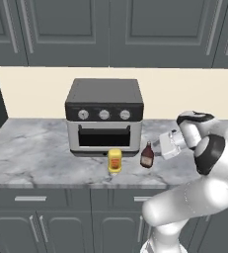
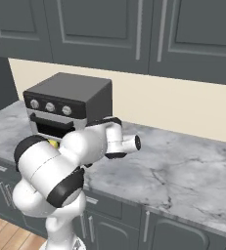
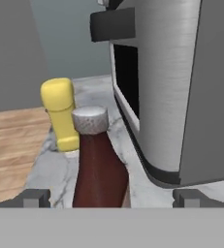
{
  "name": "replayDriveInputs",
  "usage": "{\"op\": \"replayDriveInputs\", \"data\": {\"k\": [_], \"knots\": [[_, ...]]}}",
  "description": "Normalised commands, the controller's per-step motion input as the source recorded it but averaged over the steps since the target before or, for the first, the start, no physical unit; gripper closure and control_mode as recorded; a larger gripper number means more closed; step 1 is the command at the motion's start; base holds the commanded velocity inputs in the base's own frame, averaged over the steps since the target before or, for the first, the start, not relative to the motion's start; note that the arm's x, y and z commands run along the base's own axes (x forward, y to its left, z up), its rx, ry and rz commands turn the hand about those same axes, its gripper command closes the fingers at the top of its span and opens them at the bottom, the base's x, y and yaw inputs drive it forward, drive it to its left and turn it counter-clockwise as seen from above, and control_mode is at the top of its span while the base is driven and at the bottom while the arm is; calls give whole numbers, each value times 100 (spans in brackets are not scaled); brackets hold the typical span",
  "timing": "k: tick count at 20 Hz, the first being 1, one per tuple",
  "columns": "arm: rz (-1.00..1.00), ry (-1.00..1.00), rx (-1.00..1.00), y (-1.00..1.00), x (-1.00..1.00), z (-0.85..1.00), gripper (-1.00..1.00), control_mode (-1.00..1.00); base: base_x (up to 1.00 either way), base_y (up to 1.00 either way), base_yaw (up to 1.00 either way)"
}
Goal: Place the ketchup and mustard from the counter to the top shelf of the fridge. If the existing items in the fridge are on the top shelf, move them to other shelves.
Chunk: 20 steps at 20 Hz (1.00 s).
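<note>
**Claw lined up on the ketchup, nothing gripped yet**

The ketchup [image 1: 147, 155] stands upright on the table [image 1: 31, 153], near its front edge and just in front of the toaster oven [image 1: 104, 116], at the oven's right front corner. The mustard [image 1: 115, 161] stands upright beside it, further along the front edge, the two apart rather than touching.

The claw [image 3: 111, 197] is spread wide and released, holding nothing. In the hand view its two tips sit either side of the ketchup's body, with clear gaps on both sides; the bottle is centred between them. From the left base view the hand reaches in sideways from the bottle's right.

The ketchup looks like a small, stiff, light bottle: narrow neck, wider body, smooth sides that may be slippery. The body below the shoulder seems the better place to take hold, since the neck and cap give little to clamp. Being slim and tall on a small base, it could tip if one finger touches first, and the oven's face is close on one side, so the closing should stay centred.
</note>
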Motion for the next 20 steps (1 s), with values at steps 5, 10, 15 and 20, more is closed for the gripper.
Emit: {"op": "replayDriveInputs", "data": {"k": [5, 10, 15, 20], "knots": [[-2, 0, 2, 7, 12, -14, -100, -100, 0, 0, 0], [0, 1, 1, 18, 0, -7, -100, -100, 0, 0, 0], [0, 4, 0, 9, 7, 0, -100, -100, 0, 0, 0], [0, 5, 0, 1, 19, -7, -100, -100, 0, 0, 0]]}}
